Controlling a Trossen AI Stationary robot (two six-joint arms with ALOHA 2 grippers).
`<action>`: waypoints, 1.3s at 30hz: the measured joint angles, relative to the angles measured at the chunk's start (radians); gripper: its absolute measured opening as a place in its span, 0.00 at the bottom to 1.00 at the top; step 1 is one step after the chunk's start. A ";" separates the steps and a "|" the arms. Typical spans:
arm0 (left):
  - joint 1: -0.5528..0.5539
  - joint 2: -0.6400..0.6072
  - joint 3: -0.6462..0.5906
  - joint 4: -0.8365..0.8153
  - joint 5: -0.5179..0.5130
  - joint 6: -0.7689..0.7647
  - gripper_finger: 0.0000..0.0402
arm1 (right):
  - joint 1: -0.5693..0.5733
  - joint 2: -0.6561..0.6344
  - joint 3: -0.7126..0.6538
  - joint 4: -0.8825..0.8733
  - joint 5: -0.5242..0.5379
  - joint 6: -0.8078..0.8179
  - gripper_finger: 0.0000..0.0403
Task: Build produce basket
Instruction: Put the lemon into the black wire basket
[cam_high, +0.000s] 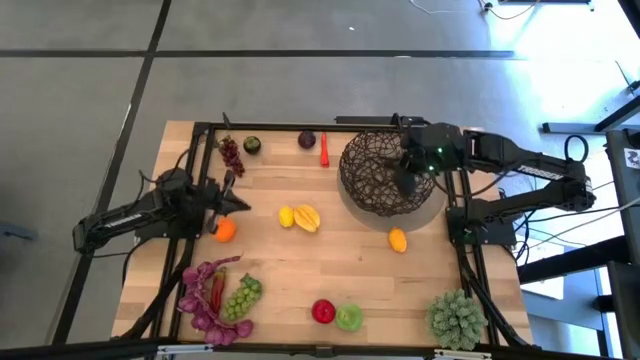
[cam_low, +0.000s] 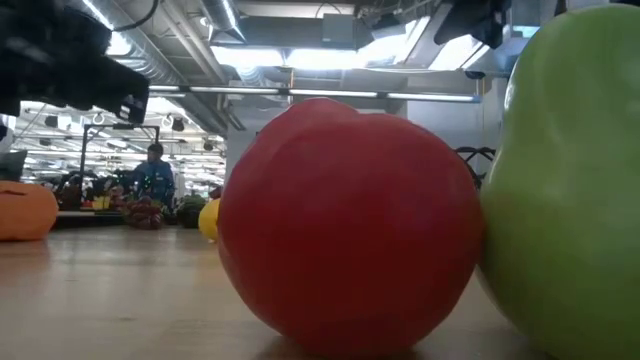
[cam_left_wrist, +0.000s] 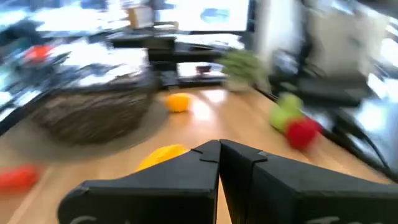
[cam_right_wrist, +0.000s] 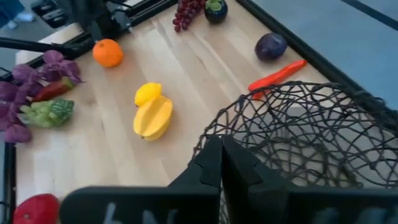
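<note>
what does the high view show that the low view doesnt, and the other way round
Only the high view shows the basket, the purple grapes, the red chilli, the green grapes and the spiky plant ball. Both views show both arms: the left gripper by the orange, the right gripper over the basket. Only the low view shows a person in the room behind. Both show the red apple and green apple side by side.
</note>
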 joint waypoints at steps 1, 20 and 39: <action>0.001 0.002 0.009 0.002 -0.032 -0.049 0.00 | 0.011 0.000 0.000 0.001 0.000 0.012 0.00; 0.000 0.416 0.568 -0.456 -0.068 0.061 0.00 | 0.158 0.000 0.000 0.001 -0.001 0.088 0.00; 0.000 0.650 0.809 -0.695 -0.108 0.152 0.00 | 0.159 0.049 0.001 -0.032 -0.176 0.234 0.25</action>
